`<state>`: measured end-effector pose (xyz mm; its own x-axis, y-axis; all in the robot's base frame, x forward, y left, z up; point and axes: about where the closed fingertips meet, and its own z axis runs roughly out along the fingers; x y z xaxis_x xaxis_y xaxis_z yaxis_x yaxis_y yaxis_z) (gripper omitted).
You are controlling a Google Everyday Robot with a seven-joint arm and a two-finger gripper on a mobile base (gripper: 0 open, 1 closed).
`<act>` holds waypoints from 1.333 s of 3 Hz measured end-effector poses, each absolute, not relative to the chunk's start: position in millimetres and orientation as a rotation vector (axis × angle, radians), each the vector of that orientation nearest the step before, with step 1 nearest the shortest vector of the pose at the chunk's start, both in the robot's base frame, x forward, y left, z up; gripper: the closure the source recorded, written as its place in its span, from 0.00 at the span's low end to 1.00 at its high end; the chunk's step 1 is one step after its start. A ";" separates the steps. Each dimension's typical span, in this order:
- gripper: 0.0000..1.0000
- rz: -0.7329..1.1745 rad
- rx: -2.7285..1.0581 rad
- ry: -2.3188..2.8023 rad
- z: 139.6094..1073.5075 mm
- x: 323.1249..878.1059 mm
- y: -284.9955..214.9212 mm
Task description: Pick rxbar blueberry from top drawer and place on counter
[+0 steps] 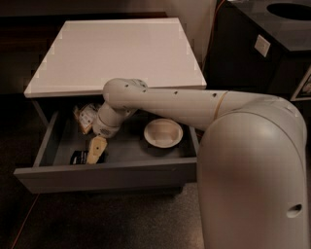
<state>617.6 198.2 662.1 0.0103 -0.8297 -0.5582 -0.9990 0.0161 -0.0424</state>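
The setting looks like an office break corner fitted out for robot trials. A plain grey cabinet carries a glossy white table (116,48) top, and its open top drawer (107,177) holds pantry items: a white bowl (163,132), a snack bag (87,116) and a dark wrapped bar (77,157). Beside it stands a black cabinet (243,68) with a round hole (286,9) in its top, like an office waste station. The floor (121,219) is dark and speckled. The robot's hand (96,150) is down inside the drawer.
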 end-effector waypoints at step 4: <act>0.00 0.526 -1.865 1.871 665.7 617.7 198.2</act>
